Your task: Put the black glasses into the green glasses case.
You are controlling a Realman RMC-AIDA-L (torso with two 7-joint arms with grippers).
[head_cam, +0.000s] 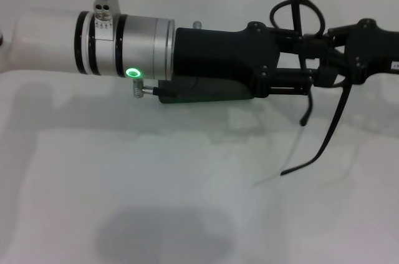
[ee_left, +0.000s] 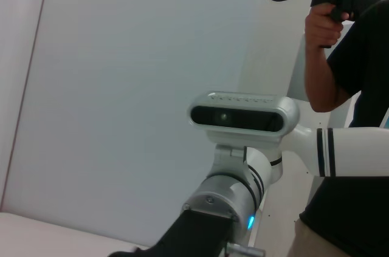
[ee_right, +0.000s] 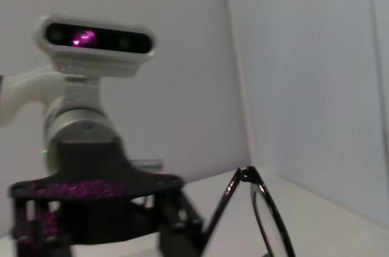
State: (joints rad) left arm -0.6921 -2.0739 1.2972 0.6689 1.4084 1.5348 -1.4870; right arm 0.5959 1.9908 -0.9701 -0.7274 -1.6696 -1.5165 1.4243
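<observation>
Left gripper: reaches in from the left, held level above the table; its black fingers stand part open around the front of the black glasses, touching the frame where it meets the gripper's tip.
Right gripper: comes in from the right edge and meets the same spot from the other side; whether its fingers are actually clamped on the frame I cannot tell, since the two black bodies overlap there.
Black glasses: held in the air between the two grippers, well above the table; one rounded rim loops up over the left gripper, and the two temple arms hang down and curve away below. In the right wrist view the glasses show a thin black wire-like rim, a clear lens and a small hinge at the top corner.
Green glasses case: a dark slab lying on the table under the left arm, mostly hidden by it; open or shut cannot be made out.
Left arm: silver metal cylinder with black bands and a lit green ring, then a matte black housing.
Table: smooth, white, faintly glossy, carrying soft shadows.
</observation>
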